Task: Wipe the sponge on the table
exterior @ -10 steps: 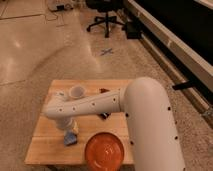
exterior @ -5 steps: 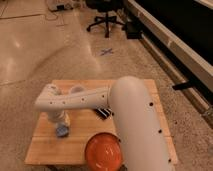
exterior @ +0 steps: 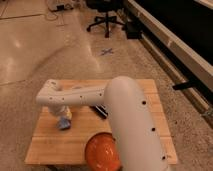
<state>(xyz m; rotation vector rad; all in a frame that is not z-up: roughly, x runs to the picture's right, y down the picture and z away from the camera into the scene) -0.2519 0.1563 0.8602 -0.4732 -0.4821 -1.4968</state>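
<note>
Pressing the sponge (exterior: 63, 123) on the surface (exterior: 50, 147) at middle left, the gripper (exterior: 65, 118), jaws clamped on it, sits higher than a second ago.

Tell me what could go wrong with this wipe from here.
1. The gripper, shut on the sponge, is near the table's left edge in the view; a long stroke that way might carry the sponge off the wood.
2. The arm lies across the table right by the black block; a sweep may shove the block toward the orange plate, which sits at the near edge.
</note>
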